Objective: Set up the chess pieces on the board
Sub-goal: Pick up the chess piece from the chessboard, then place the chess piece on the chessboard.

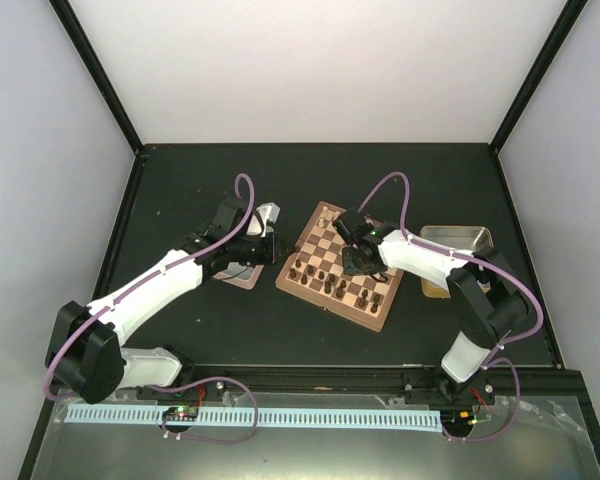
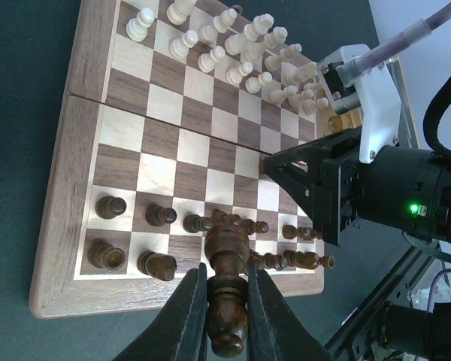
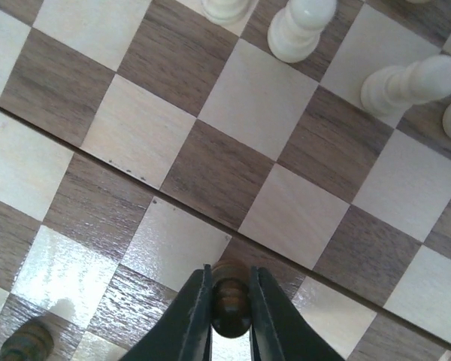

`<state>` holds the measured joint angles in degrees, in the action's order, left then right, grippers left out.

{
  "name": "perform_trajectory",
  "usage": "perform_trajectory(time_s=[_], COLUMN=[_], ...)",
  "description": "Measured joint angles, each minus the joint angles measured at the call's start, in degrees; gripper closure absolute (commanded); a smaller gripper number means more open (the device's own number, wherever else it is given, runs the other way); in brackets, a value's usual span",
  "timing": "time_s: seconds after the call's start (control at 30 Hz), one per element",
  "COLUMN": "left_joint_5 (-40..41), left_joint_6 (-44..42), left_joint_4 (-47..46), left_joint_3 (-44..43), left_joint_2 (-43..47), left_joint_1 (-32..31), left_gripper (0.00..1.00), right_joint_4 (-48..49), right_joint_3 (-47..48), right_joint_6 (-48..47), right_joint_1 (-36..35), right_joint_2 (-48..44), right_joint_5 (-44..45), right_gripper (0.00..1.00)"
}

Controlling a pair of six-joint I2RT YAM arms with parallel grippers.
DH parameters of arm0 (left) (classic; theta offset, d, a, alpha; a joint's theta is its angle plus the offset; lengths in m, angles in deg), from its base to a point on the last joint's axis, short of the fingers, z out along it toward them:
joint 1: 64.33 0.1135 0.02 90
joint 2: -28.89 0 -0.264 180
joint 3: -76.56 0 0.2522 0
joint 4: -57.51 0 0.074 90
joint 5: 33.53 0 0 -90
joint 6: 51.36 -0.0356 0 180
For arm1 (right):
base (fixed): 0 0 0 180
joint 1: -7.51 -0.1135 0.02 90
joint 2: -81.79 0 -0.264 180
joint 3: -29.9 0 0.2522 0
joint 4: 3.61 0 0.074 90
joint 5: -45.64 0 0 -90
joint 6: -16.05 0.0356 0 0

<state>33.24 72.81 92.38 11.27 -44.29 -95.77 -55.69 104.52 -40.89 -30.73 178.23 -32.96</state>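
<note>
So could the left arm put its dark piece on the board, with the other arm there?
Probably yes. The left gripper, shut on a dark piece, hangs at the board's rim by the dark rows; the right gripper, holding a small dark piece, hovers further along, so nothing blocks the near end.

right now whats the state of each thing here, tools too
left tool, shut on a large dark brown wooden chessman
right tool, shut on a small dark brown wooden pawn
square wooden chessboard, open flat
other dark brown chessmen, two rows along one edge
cream-white chessmen, upright along the opposite edge
shallow metal tray, beside the chessboard, contents unclear
</note>
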Motion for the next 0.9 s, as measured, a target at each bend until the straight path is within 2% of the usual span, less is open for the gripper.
perform_trajectory(time_s=[0.07, 0.13, 0.53, 0.9], left_joint_5=[0.0, 0.0, -0.1, -0.2], left_joint_6=[0.0, -0.1, -0.2, -0.2], left_joint_4=[0.0, 0.0, -0.1, -0.1], left_joint_3=[0.0, 0.0, 0.5, 0.7], left_joint_2=[0.0, 0.0, 0.0, 0.0], left_joint_1=[0.1, 0.3, 0.3, 0.4], left_gripper=[0.96, 0.96, 0.96, 0.96], right_joint_4=[-0.1, -0.2, -2.1, -5.2], right_joint_3=[0.0, 0.0, -0.6, -2.8], right_joint_6=[0.3, 0.5, 0.1, 0.4], right_joint_1=[0.0, 0.0, -2.1, -4.2], right_joint_2=[0.0, -0.2, -4.9, -5.2], right_joint_5=[0.0, -0.1, -4.7, -6.0], right_gripper=[0.96, 0.98, 0.98, 0.97])
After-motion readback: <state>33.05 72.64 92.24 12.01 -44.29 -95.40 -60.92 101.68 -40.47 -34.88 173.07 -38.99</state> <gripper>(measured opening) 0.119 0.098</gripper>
